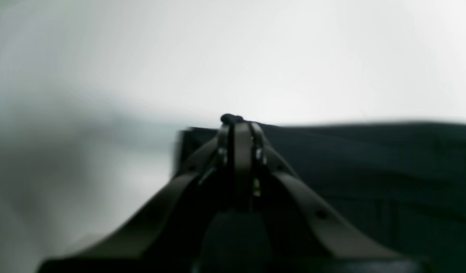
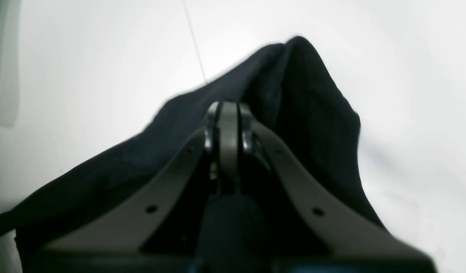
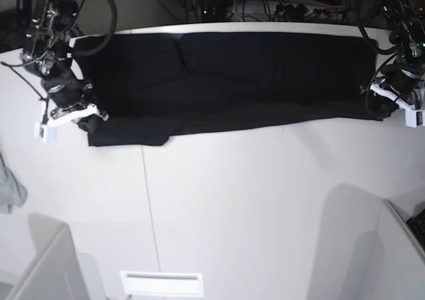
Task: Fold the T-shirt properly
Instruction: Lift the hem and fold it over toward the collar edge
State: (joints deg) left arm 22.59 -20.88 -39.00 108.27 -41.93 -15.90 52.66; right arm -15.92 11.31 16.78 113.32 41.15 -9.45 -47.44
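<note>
Black cloth: the T-shirt (image 3: 226, 81) lies spread in a long band across the far part of my white tabletop (image 3: 252, 207), reaching from my right jaws to my left jaws.
Shirt edges: its far edge runs close along the tabletop's back rim; its near edge is uneven, with a flap hanging lower at the end by my right arm.
Print: none shows; only plain black fabric faces up.
Right jaws (image 2: 228, 108): closed tight on a pinch of T-shirt (image 2: 301, 98), the cloth rising in a peak around and beyond the tips and draping down both sides.
Left jaws (image 1: 238, 123): closed, with a small black bunch of cloth sticking out at the tips; the T-shirt (image 1: 369, 163) stretches away flat to one side, and its corner sits right by the tips.
Base view, arms: my right jaws (image 3: 85, 114) and my left jaws (image 3: 385, 107) sit at opposite ends of the shirt.
Grey cloth (image 3: 10, 187): a bit shows at the edge of the base view, well apart from the T-shirt.
</note>
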